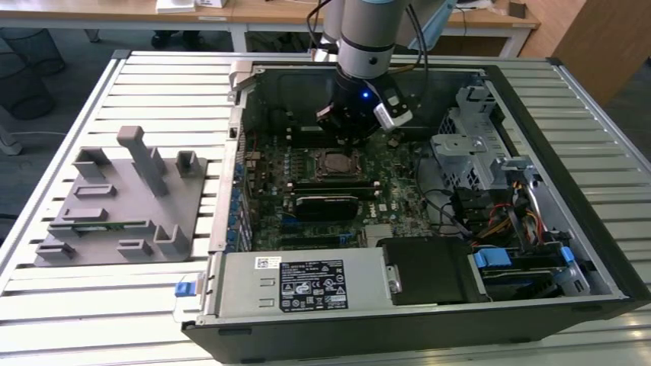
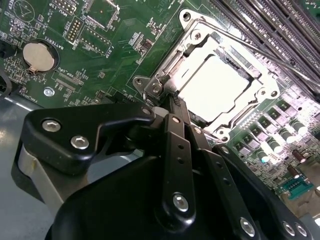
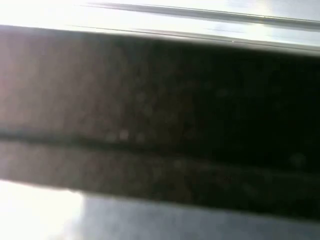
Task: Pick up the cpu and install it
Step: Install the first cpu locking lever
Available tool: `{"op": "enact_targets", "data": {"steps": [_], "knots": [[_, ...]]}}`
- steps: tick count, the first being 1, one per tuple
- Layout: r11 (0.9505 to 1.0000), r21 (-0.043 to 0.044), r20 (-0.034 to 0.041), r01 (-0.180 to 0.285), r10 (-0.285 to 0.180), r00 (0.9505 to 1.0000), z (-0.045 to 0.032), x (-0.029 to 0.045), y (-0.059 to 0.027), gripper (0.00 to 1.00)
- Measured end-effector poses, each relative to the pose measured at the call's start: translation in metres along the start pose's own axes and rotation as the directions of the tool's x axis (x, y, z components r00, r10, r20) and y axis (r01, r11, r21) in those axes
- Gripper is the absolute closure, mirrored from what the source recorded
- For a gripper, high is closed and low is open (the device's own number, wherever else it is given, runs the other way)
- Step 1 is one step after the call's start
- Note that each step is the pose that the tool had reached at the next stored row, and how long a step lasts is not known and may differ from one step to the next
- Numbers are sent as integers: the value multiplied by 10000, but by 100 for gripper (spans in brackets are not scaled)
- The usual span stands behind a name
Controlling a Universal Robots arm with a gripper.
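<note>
Exterior view showed an open computer case lying on a slatted metal table, with the arm reaching down from the top centre of the frame into the upper middle of the case. The gripper hung just above the green motherboard, a little above the socket in the picture. The cpu sat in that socket as a small square with a dull metal top, near the centre of the frame. Below the socket lay a black heatsink block, and further down a grey power supply with a label. At the left of the frame, well apart from the case, a grey plastic fixture with several upright posts stood on the table.

In the second wrist view the cpu showed as a bright pale square at the upper right of centre, seated inside the socket's metal frame. The gripper rose from the lower half of the frame as black linkages meeting at a narrow tip; that tip lay just beside the lower left corner of the socket frame, apart from the chip. The jaws appeared drawn together with nothing between them. A round coin battery sat at the upper left of that frame.

First wrist view gave a dark blurred band across the middle, too vague to tell what it was.
</note>
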State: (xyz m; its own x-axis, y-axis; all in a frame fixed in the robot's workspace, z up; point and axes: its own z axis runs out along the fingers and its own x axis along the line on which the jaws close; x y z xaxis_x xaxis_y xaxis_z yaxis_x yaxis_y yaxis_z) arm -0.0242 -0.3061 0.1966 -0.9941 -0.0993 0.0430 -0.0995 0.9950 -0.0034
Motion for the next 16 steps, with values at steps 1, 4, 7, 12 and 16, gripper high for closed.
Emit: {"op": "enact_targets", "data": {"steps": [1,4,7,12,16], "knots": [[10000,-2,1,-1,1,10000,1,0,1,89],[10000,-20,3,0,0,10000,0,-1,15,89],[10000,-49,6,1,-1,10000,2,-3,30,89],[10000,-90,7,3,-3,10000,9,-8,44,89],[9995,-328,34,14,-13,10000,10,-9,54,89]]}}
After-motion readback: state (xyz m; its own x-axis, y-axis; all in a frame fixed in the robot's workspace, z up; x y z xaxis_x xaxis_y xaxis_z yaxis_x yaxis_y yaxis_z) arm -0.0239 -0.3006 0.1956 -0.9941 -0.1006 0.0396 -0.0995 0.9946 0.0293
